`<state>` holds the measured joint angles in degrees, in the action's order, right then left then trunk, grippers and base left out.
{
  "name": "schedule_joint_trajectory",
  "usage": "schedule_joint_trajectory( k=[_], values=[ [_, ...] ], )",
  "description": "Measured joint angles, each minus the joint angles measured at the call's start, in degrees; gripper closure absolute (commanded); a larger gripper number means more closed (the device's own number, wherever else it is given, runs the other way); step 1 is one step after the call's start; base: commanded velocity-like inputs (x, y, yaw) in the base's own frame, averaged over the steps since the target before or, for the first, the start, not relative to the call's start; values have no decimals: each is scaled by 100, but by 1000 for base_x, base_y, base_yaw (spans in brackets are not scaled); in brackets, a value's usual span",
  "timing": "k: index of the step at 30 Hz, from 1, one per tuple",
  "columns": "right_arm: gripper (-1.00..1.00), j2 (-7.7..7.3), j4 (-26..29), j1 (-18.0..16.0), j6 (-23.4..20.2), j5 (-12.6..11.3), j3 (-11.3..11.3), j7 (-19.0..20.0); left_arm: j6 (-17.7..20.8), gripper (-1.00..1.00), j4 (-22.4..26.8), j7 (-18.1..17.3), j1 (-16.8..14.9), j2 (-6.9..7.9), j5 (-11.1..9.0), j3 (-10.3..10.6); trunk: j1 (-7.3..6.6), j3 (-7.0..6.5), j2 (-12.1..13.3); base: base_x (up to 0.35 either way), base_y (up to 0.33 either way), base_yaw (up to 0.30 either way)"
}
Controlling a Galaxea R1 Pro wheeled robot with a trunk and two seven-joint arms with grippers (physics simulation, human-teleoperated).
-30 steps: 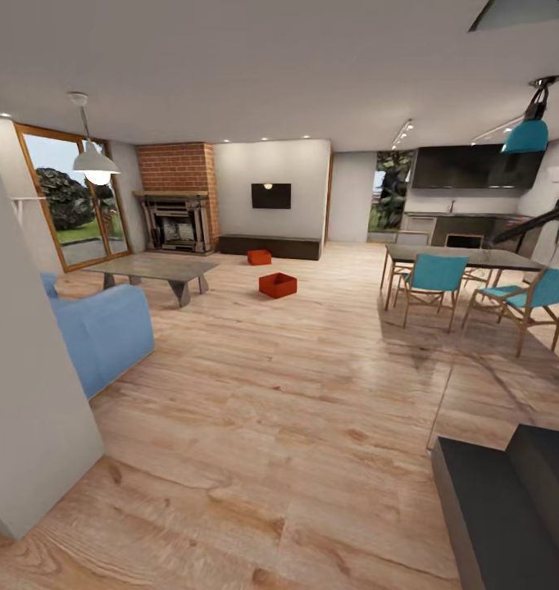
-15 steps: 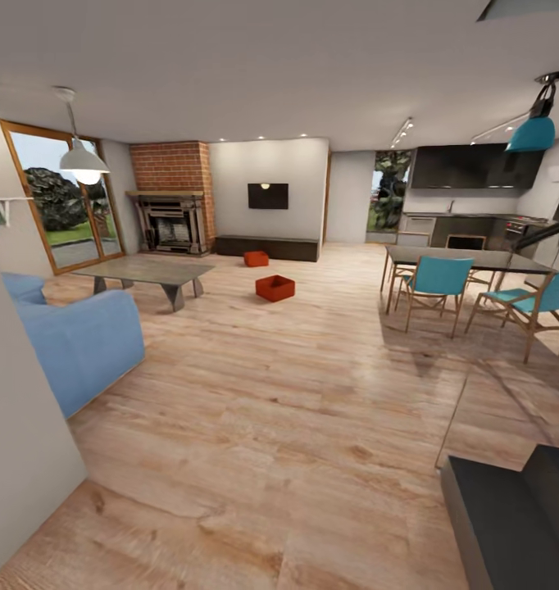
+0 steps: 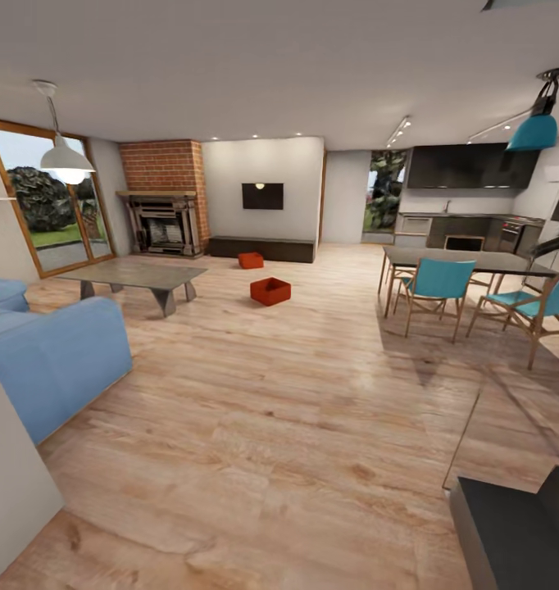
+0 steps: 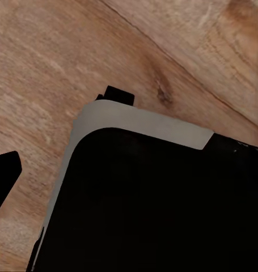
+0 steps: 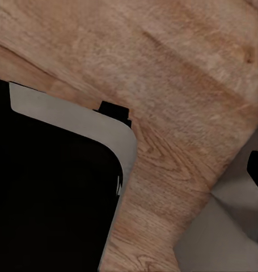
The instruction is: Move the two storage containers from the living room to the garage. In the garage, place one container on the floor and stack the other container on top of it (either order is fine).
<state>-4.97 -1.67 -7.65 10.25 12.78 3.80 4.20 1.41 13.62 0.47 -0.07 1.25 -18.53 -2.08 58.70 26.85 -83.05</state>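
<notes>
Forward goes the head camera since a second ago: the grey wall edge (image 3: 9,483) at the near left takes up less of the view, the blue sofa (image 3: 54,356) has slid toward the left edge, and the whole room sits a little lower and closer. Nothing in the room itself has shifted.

Both storage containers rest on the light wood plank floor (image 3: 271,426) of the living room, well ahead of the robot. Nearer container (image 3: 270,291) is an orange-red open bin with low thin walls, set at an angle, near the grey coffee desk (image 3: 132,274). Farther container (image 3: 250,260) is the same colour and shape, lying just in front of the long dark low cabinet (image 3: 263,247), below the black wall TV (image 3: 262,196) and beside the red brick fireplace (image 3: 165,209). They are apart from each other.

At the right stands a dining desk (image 3: 464,260) with teal chairs (image 3: 435,287).

Each wrist view shows dark robot body over wood planks; whether either claw is spread or closed cannot be told.
</notes>
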Motion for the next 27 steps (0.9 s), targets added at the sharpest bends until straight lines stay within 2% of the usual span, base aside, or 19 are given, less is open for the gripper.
schedule_joint_trajectory(
  k=[11,14,17,27],
  values=[
    [-100,-3,0,0,-10,6,5,4,34,-100,1,1,-1,0,-3,5,0,0,0,323,0,0],
    [-100,3,0,0,-13,62,5,4,34,-100,1,1,-1,0,-5,5,0,0,0,323,0,0],
    [-100,21,0,0,-17,247,5,4,34,-100,1,0,-1,0,-3,5,0,0,0,323,0,0],
    [-100,24,0,0,20,267,-3,-3,34,-100,-5,-3,-1,0,3,8,0,0,0,323,0,0]
  ],
)
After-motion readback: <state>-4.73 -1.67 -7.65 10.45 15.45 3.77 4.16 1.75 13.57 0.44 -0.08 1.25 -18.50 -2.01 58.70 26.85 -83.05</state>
